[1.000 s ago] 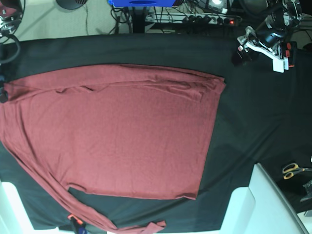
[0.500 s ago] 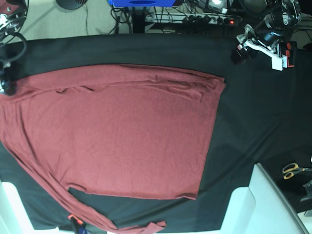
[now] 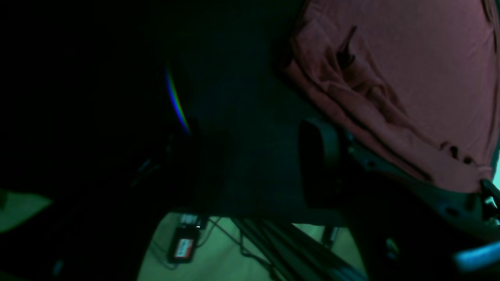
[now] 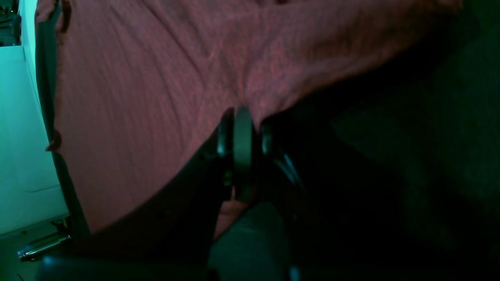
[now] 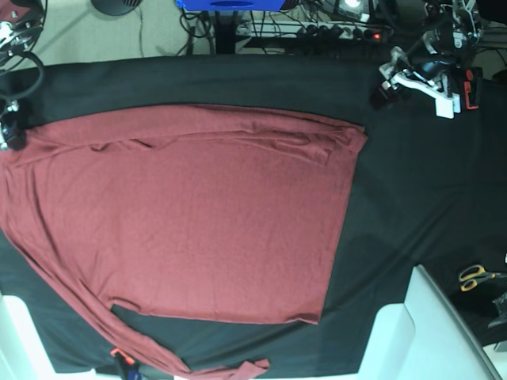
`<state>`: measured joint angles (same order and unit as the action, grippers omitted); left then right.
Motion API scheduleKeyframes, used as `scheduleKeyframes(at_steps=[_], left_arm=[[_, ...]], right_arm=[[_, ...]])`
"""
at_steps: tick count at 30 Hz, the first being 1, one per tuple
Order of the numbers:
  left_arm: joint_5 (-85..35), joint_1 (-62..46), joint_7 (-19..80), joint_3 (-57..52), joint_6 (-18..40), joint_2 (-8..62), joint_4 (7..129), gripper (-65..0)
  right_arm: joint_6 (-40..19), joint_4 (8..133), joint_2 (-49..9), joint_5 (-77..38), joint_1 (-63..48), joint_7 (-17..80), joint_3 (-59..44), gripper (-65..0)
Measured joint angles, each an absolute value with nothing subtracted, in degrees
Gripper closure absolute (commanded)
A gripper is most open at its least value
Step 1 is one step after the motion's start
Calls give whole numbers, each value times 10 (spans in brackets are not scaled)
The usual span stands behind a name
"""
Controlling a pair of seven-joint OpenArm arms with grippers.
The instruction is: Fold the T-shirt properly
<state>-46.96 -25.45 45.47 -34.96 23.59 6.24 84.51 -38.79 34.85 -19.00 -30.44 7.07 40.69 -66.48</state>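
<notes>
The maroon T-shirt [image 5: 190, 214] lies spread flat on the black cloth [image 5: 412, 198], one long sleeve running along its near left edge. In the base view my right gripper [image 5: 12, 133] is at the shirt's far left corner. In the right wrist view its jaws [image 4: 242, 117] are together, pinching the shirt's edge [image 4: 156, 78], and creases run toward them. My left gripper [image 5: 386, 91] hangs open above bare black cloth, just beyond the shirt's far right corner. In the left wrist view [image 3: 250, 168] one dark finger [image 3: 316, 168] shows, with the wrinkled shirt corner [image 3: 390, 78] beside it.
Yellow-handled scissors [image 5: 475, 275] lie at the right edge. A white panel [image 5: 432, 332] covers the near right corner and another [image 5: 12, 332] the near left. A power strip and cables [image 5: 341, 32] run behind the table's far edge.
My right gripper has closed at the shirt's far left corner. My left gripper has moved down slightly. The shirt has barely moved.
</notes>
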Motion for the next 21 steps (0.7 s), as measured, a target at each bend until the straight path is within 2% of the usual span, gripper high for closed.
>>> scheduleKeyframes(at_steps=[14,21], left_arm=[[-483,-152,441,-299,243,63,726,-392],[-489,-129,431,-267,245,65,706,-380]], right_arm=[[-386,349,-190,-304,70,407,-665,-14],[-386,349,-190,-304,70,407,-665,-14]])
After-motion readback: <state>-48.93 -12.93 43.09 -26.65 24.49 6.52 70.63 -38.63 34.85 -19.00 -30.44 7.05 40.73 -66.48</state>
